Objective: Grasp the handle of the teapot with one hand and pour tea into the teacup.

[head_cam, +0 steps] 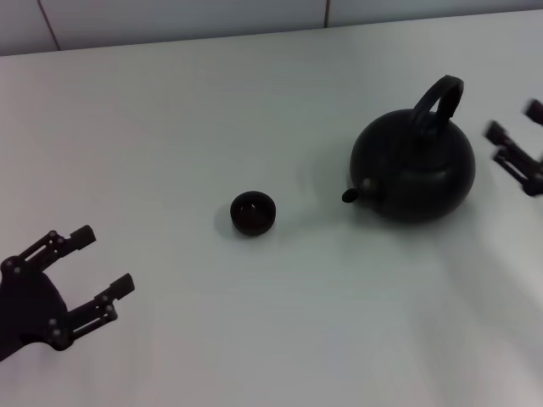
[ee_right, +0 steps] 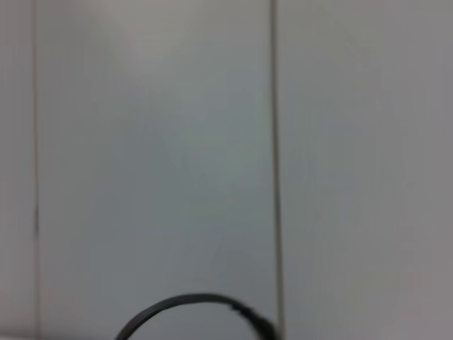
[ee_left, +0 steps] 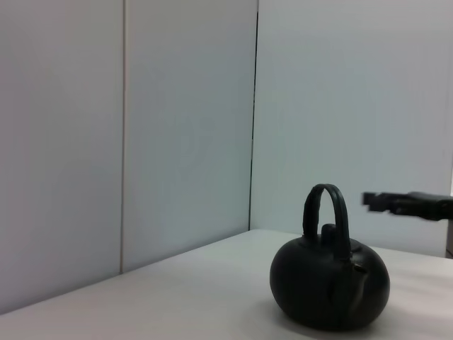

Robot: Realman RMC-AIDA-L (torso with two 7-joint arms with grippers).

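From the head view I see the teapot (head_cam: 416, 165) sitting upright on the white bench (head_cam: 254, 339), its arched handle (head_cam: 441, 102) standing up and its spout (head_cam: 349, 195) aimed toward the teacup (head_cam: 253, 213), which stands apart on the spout side. My right end effector (head_cam: 516, 136) sits just beside the teapot at the frame edge, fingers spread and holding nothing. My left end effector (head_cam: 89, 263) rests low on the near left, fingers also apart, well away from both things. This would fit an approach to the handle or a retreat after pouring. I cannot see whether the cup holds tea.

In the left wrist view the teapot (ee_left: 329, 287) shows side-on with the handle (ee_left: 325, 212) clear above the lid, and the right end effector (ee_left: 407, 204) hovers at handle height, just off to one side.

The right wrist view gives me only the top arc of the handle (ee_right: 191, 312) against the wall; my own fingers are not shown.

Risks as I judge them: a grip off-centre on that thin arch could let the pot swing, and a tilt from this spacing could spill short of the small cup. The right end effector is partly cut off and smeared.
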